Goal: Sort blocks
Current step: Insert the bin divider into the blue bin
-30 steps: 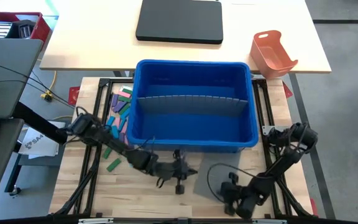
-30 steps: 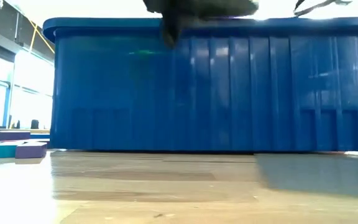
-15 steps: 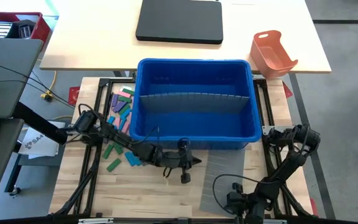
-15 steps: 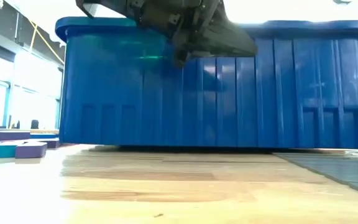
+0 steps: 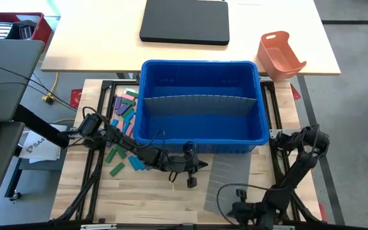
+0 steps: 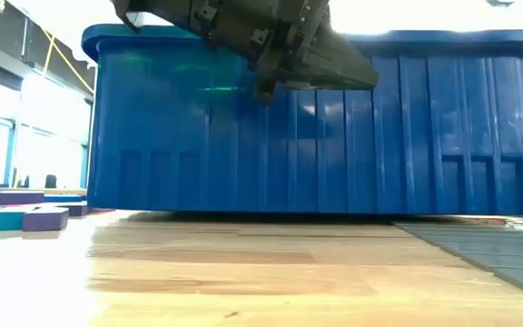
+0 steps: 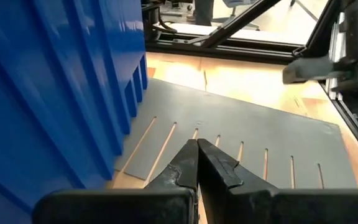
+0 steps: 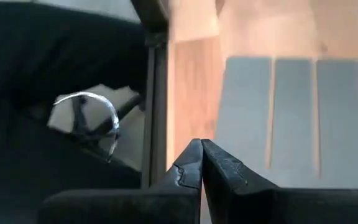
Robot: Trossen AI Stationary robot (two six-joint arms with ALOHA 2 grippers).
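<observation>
Blocks (image 5: 122, 121) heaped on the wood at the left end of the blue bin (image 5: 200, 137), a few strays nearer the front edge. Left gripper (image 5: 197, 165) closed, empty, hovering before the bin's front wall, tip toward the grey slotted sheet (image 5: 225, 185), away from the heap. Right gripper (image 8: 201, 163) closed, empty, low at the front right, well apart. Left arm nearer; needs to swing back leftward. Long axes mixed.

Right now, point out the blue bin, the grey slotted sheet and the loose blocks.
blue bin (image 5: 147, 108), high view, left wall.
grey slotted sheet (image 5: 229, 181), high view, bare middle.
blocks (image 5: 122, 110), high view, pile left of the bin, on a blue piece.
</observation>
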